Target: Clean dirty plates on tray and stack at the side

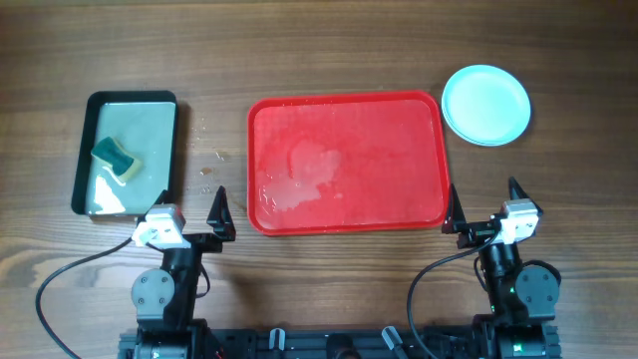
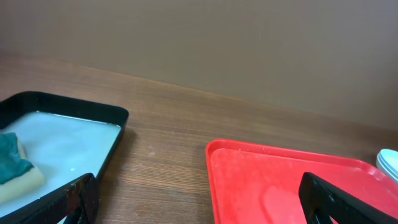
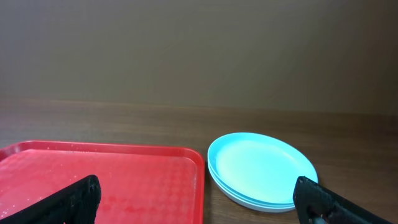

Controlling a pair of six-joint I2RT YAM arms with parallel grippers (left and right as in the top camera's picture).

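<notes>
The red tray (image 1: 344, 160) lies in the middle of the table with wet patches and no plates on it. It also shows in the left wrist view (image 2: 280, 180) and the right wrist view (image 3: 112, 180). The pale aqua plates (image 1: 485, 104) sit stacked on the table right of the tray's far corner, also in the right wrist view (image 3: 261, 167). My left gripper (image 1: 189, 223) is open and empty near the tray's front left corner. My right gripper (image 1: 486, 211) is open and empty near the tray's front right corner.
A black-rimmed pan (image 1: 128, 152) with water and a green-and-yellow sponge (image 1: 117, 159) stands at the left, also in the left wrist view (image 2: 62, 140). Water drops lie on the wood between pan and tray (image 1: 211, 170).
</notes>
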